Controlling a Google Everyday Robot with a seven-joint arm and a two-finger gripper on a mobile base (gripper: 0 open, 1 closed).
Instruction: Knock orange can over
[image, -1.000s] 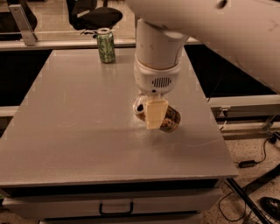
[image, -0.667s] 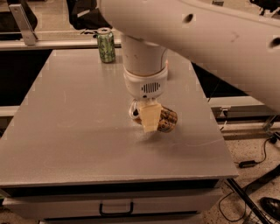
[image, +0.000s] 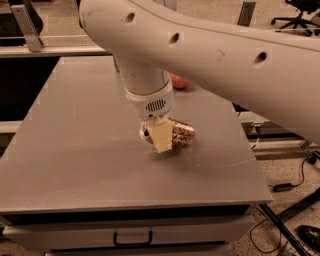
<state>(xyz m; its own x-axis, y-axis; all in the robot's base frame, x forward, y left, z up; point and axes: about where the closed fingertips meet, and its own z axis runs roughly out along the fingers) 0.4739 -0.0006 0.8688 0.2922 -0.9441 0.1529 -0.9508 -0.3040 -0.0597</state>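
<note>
The orange can (image: 182, 136) lies on its side on the grey table (image: 75, 150), right of centre, with its length running left to right. My gripper (image: 160, 136) hangs from the white wrist directly over the can and covers part of it. The gripper sits in front of the can and touches or nearly touches it. The big white arm crosses the top of the view.
A red-orange apple (image: 179, 82) sits behind the wrist, partly hidden by it. The green can is hidden behind the arm. The table's right edge is close to the can. A drawer handle (image: 132, 239) is below the front edge, and cables (image: 285, 187) lie on the floor at right.
The arm has swung across the top of the view and now hides the green can. The gripper stays at the orange can, which still lies on its side.
</note>
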